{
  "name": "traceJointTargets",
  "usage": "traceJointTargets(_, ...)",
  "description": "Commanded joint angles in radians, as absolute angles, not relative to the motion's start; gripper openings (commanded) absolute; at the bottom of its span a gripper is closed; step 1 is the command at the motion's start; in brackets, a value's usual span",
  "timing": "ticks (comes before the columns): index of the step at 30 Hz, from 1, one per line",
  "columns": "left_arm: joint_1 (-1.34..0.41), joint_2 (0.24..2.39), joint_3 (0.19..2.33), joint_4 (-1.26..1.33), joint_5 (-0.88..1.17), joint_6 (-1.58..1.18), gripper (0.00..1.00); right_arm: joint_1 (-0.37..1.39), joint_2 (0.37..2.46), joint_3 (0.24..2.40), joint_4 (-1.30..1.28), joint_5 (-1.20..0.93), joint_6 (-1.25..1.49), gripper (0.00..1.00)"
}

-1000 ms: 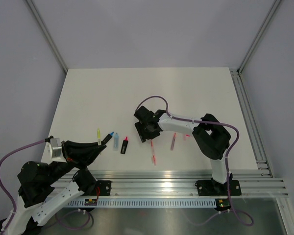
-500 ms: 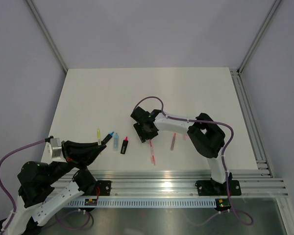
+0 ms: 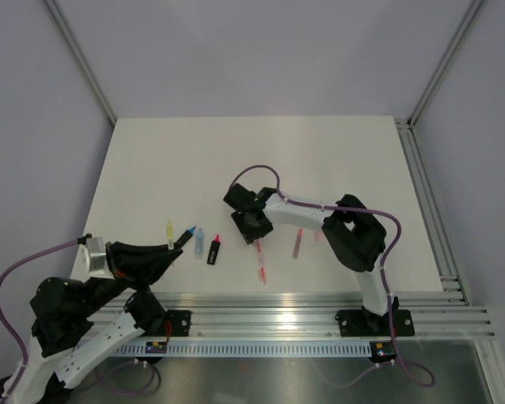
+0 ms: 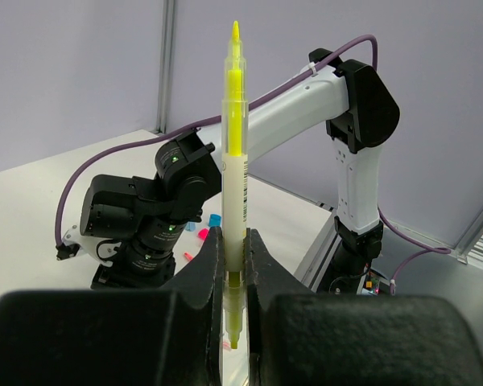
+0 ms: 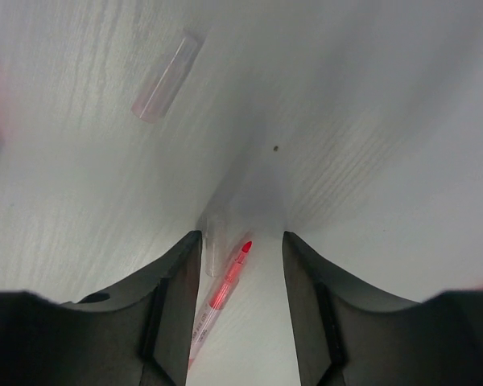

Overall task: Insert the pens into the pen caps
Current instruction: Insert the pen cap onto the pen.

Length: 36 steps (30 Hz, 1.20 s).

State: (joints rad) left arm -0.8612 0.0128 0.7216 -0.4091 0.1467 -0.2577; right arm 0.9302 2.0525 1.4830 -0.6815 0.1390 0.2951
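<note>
red pen (image 5: 221, 293), low centre of wrist view, now lies inside right gripper (image 5: 241, 241), jaws apart but narrowing | left gripper (image 4: 235, 249) stays clamped on yellow pen (image 4: 234, 145) | pickup likely next

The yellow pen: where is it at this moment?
In the left wrist view, the yellow pen sticks up from the left claw, which is shut on it, over the near left of the table, with the right arm beyond it.

The table (image 5: 402, 104) looks matt white with a faint grain. The yellow pen (image 4: 234, 169) and the red pen (image 5: 217, 301) are glossy translucent plastic
</note>
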Motion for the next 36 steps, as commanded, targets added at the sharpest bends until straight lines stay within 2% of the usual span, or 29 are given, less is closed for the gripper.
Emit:
traceJointTargets(1,-0.857,0.020,0.733,-0.365,0.161,-0.242,0.00,0.939,2.043,1.529,-0.681,0.158,0.250,0.49)
traceJointTargets(2,-0.857,0.020,0.733,-0.365,0.161,-0.242,0.00,0.939,2.046,1.532,-0.680,0.158,0.244,0.45)
traceJointTargets(13,-0.856,0.020,0.732,-0.364,0.163,-0.241,0.00,0.939,2.068,1.555,-0.681,0.138,0.255,0.32)
traceJointTargets(24,-0.856,0.020,0.733,-0.365,0.164,-0.242,0.00,0.939,2.085,1.532,-0.647,0.104,0.321,0.27)
traceJointTargets(36,-0.853,0.020,0.732,-0.364,0.164,-0.242,0.00,0.963,2.098,1.523,-0.660,0.144,0.362,0.27)
